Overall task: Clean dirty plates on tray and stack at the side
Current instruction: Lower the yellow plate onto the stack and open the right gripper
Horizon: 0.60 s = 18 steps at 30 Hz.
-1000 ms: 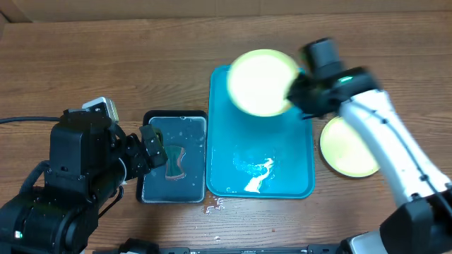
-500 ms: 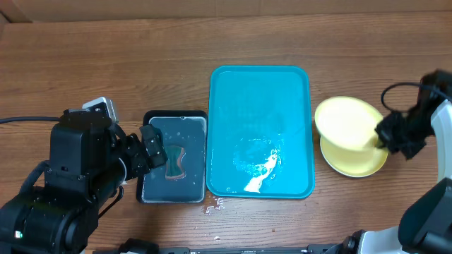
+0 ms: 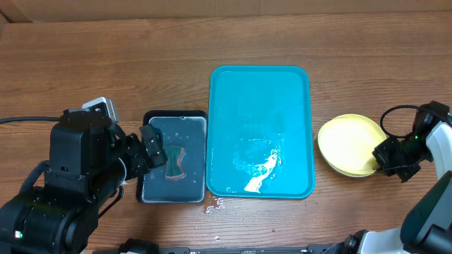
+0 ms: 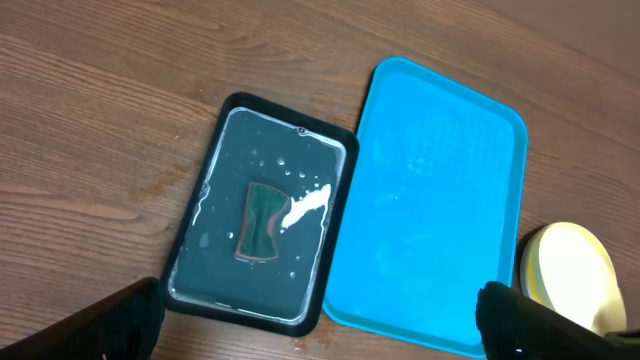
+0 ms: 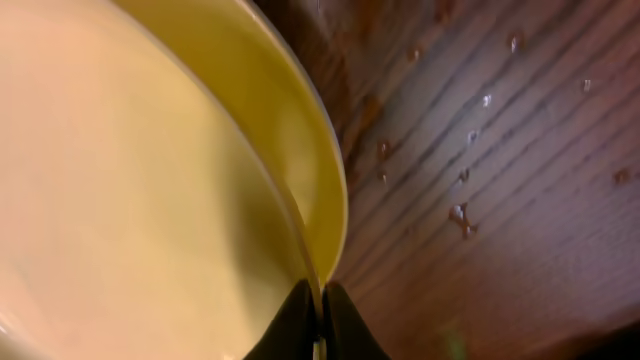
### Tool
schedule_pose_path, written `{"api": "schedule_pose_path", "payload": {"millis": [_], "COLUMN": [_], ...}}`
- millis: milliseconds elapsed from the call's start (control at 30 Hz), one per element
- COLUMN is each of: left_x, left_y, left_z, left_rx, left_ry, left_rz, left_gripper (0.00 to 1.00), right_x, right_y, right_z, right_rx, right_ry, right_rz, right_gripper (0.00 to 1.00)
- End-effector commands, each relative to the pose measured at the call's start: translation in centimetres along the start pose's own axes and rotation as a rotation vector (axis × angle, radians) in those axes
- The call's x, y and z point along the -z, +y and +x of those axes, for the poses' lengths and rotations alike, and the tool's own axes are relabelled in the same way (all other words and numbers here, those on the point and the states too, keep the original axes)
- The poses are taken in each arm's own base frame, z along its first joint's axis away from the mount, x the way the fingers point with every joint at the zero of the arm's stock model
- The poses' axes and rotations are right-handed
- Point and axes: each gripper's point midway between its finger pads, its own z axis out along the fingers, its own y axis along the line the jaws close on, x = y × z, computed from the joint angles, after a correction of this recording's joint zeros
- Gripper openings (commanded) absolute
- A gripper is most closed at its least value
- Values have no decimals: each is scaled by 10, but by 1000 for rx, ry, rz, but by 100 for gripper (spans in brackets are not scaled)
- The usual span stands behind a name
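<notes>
We see a brown wood table (image 3: pixel 141 56) with long dark lines in the grain. At the far edge there is a pale brown strip (image 3: pixel 212 5); we cannot tell what it is. A black cable (image 3: pixel 21 121) lies on the left part of the table.

The blue tray (image 3: pixel 261 92) lies flat in the middle. Some water (image 3: pixel 258 173) shines in its near half. Just to its left is a black basin (image 3: pixel 174 156) with water in it and a dark sponge (image 3: pixel 174 161) at the bottom. Small drops (image 3: pixel 214 205) sit on the wood by the basin's near corner. The right wrist view shows more wet spots on the wood beside the plates.

The two yellow plates are on the table to the right of the tray, near it but not touching. The right gripper (image 3: pixel 387 156) pinches the top plate's right rim, and its fingertips (image 5: pixel 300 325) are nearly together on the thin edge. The left gripper (image 3: pixel 157 152) hangs over the basin's left edge. Its fingers (image 4: pixel 115 320) are spread wide with nothing between them.

The big black left arm hides part of the table. The right arm is cut off by the picture's edge. Up close the plates are blurry, but we can tell that two lie there, one on the other.
</notes>
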Motion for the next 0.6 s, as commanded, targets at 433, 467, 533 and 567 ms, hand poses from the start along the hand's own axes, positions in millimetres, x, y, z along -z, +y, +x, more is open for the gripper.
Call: {"api": "schedule_pose_path", "payload": {"millis": [433,467,533,567], "left_x": [2,2,2,2], "left_y": [-1,-1,-1,-1], "left_z": [-3,-3,-3,-3], "left_rx": [2,2,2,2], "left_ry": [-9,-9,-9,-9], "left_rz": [4,4,4,4], "left_gripper": [100,100,100,100], "right_x": [169,181,207,217], "right_y": [80,85,90,89], "right_z": [72,90,133,153], "right_rx": [491,559,714,779], "right_ry": [-381,-401,-457,-490], "right_rz": [-551,-604,-714,-760], "right_gripper": [63,63,63,64]}}
